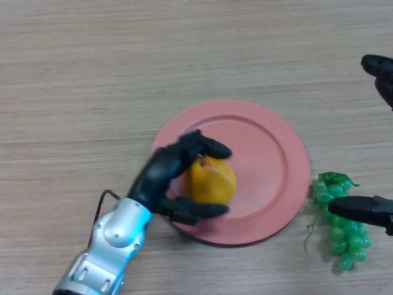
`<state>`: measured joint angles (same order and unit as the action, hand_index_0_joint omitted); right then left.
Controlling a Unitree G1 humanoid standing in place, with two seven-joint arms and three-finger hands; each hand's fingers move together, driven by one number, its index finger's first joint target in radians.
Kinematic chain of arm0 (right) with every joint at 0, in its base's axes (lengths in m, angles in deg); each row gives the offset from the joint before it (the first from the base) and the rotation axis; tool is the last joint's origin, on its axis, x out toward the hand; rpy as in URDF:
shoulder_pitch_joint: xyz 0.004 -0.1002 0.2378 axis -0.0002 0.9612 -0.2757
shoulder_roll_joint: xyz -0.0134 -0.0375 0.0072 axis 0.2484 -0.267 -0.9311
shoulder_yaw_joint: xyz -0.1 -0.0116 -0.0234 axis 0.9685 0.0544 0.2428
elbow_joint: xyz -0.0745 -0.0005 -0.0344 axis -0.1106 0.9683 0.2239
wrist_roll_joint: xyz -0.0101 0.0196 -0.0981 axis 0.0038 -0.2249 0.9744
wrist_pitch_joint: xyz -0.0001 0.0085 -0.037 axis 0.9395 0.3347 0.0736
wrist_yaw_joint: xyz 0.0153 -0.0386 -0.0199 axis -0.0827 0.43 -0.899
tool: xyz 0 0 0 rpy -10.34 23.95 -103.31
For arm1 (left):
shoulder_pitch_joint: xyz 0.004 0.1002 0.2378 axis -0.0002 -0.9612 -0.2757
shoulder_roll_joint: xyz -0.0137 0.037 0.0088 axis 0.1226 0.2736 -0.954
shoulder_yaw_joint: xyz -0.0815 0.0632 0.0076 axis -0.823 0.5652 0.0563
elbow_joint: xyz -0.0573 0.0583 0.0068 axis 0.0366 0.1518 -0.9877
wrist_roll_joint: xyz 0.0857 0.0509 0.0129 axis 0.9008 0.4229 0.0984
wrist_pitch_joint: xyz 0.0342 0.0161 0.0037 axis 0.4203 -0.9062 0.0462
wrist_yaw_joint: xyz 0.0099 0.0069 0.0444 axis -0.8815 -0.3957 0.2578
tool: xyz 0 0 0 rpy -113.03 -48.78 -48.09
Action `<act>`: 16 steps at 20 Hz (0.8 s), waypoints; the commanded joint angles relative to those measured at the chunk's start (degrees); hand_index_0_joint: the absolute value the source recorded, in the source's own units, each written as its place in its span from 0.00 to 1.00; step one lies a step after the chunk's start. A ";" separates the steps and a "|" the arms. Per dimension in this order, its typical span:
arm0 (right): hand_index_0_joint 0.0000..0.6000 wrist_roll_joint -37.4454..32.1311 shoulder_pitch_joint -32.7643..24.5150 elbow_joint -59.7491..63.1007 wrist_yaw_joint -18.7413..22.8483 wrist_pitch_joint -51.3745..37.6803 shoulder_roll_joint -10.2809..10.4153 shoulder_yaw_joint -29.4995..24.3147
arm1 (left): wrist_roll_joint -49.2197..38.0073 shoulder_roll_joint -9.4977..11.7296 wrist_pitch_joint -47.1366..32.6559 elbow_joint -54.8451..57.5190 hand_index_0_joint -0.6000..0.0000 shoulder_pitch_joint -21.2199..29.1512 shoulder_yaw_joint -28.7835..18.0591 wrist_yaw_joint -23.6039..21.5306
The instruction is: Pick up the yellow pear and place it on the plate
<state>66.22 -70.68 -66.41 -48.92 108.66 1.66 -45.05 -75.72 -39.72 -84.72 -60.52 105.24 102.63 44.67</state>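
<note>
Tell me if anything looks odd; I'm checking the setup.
Nothing stands out. The left robot hand holds the yellow pear over the pink plate; green grapes lie beside it, intact.

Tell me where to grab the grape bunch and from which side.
Take the green grape bunch across its wide middle, from above. It lies flat on the table beside the plate, its stem thin. The right hand is nearest.
</note>
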 commanded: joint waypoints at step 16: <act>0.00 -2.02 -4.61 -1.18 1.34 -5.01 -2.03 2.69 | 1.54 0.64 13.79 38.46 1.00 -8.57 -15.11 -0.59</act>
<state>66.21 -73.80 -64.83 -48.81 110.06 1.42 -41.04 -73.92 -39.67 -64.99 -23.91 94.14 90.57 45.51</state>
